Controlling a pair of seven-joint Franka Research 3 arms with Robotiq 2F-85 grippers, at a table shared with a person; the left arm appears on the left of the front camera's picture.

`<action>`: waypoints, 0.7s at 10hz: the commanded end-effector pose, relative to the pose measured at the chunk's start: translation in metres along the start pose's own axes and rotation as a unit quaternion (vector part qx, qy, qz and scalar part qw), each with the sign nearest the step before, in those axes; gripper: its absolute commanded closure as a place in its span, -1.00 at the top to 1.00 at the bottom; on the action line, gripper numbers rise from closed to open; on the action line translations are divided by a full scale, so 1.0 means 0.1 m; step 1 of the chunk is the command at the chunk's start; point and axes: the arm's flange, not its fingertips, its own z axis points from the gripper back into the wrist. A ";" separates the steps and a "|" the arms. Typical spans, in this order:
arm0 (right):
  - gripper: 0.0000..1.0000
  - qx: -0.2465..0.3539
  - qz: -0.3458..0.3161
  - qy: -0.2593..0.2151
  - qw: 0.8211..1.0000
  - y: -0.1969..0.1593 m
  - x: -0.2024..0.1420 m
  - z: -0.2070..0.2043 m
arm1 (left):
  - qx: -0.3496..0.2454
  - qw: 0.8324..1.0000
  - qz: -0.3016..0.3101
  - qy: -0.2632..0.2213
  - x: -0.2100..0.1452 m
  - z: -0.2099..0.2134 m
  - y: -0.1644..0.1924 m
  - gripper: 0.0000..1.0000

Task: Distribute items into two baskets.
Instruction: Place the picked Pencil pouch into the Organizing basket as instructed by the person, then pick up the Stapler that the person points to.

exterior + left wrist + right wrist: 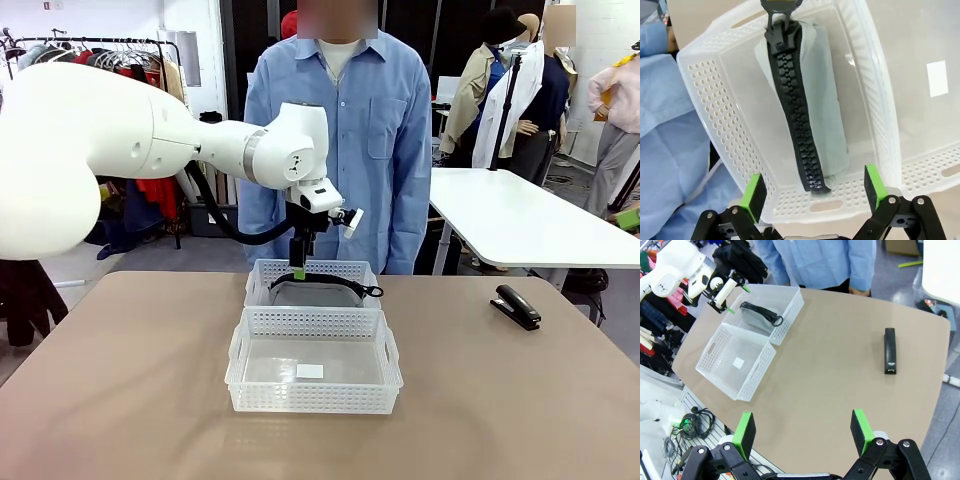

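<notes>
The pale grey pouch with a big black zipper lies lengthwise in the far white basket. My left gripper hangs open just above that basket's end, with its green pads on either side of the pouch's tip and not touching it. From the front, the left gripper is over the far basket, with the pouch below it. The near basket holds only its white label. The black stapler lies on the table at the right. My right gripper is open, high above the table, with the stapler ahead of it.
A person in a blue shirt stands at the far edge behind the baskets. The two baskets touch end to end at mid-table, the far basket and the near basket. A white table stands at the back right. Bare tabletop surrounds the stapler.
</notes>
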 end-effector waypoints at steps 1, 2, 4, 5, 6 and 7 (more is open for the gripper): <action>1.00 0.008 0.004 -0.009 1.000 0.00 0.02 0.00 | -0.019 1.000 -0.007 -0.012 -0.07 0.05 -0.07 1.00; 1.00 0.008 0.004 -0.009 1.000 0.00 0.02 0.00 | -0.025 1.000 -0.017 -0.007 -0.09 0.06 -0.08 1.00; 1.00 0.008 0.004 -0.009 1.000 0.00 0.02 0.00 | -0.006 1.000 0.001 -0.003 -0.03 0.01 0.00 1.00; 1.00 0.008 0.004 -0.009 1.000 0.00 0.02 0.00 | -0.006 1.000 0.001 -0.003 -0.03 0.01 0.00 1.00; 1.00 0.008 0.004 -0.009 1.000 0.00 0.02 0.00 | -0.006 1.000 0.001 -0.003 -0.03 0.01 0.00 1.00; 1.00 0.008 0.004 -0.009 1.000 0.00 0.02 0.00 | -0.006 1.000 0.001 -0.003 -0.03 0.01 0.00 1.00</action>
